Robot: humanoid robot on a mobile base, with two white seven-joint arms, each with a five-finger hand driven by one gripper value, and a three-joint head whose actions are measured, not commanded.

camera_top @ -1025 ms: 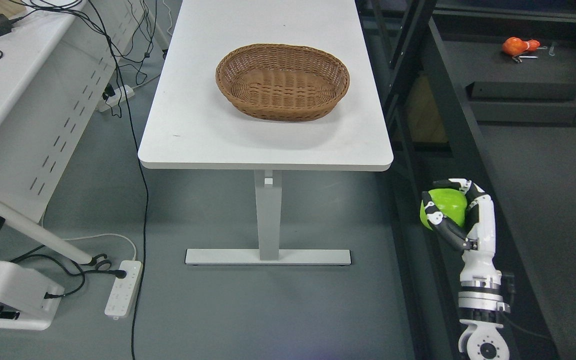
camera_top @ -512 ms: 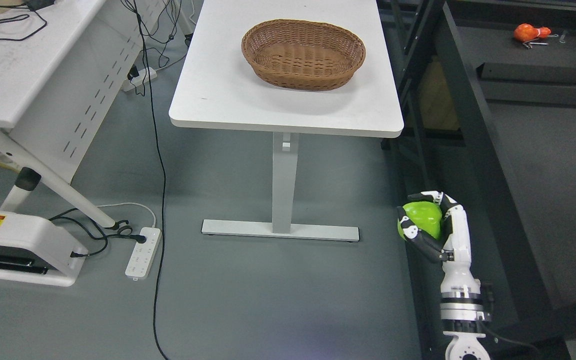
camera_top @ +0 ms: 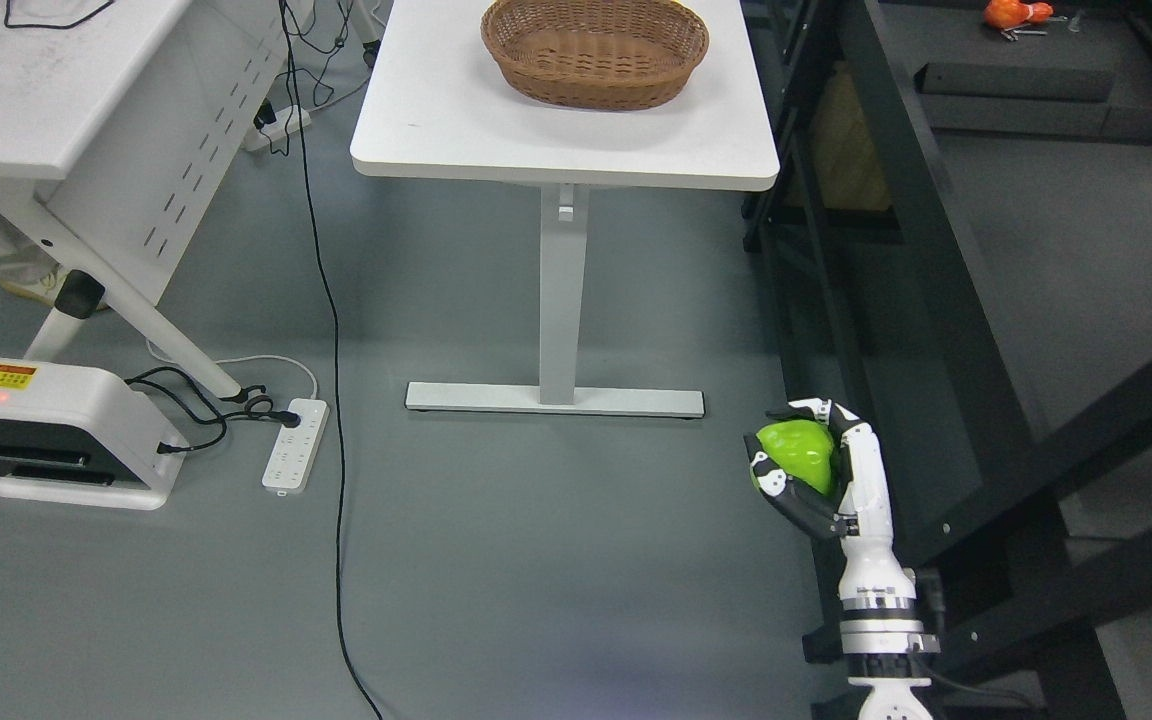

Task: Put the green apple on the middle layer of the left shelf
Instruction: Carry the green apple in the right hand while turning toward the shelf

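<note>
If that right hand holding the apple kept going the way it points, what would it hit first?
Probably nothing close: the right hand with the green apple points up-picture, towards the white table, though depth is unclear.

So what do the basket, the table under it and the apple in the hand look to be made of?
Basket: woven wicker or rattan, matte brown, the weave is visible. Table: smooth white top, probably laminate, on a pale metal-looking leg. Apple in the right hand: glossy, evenly bright green; real or plastic cannot be told.

R arm up from bottom right, right hand (camera_top: 816, 465) upright, fingers (camera_top: 786, 490) curled, gripping.
</note>
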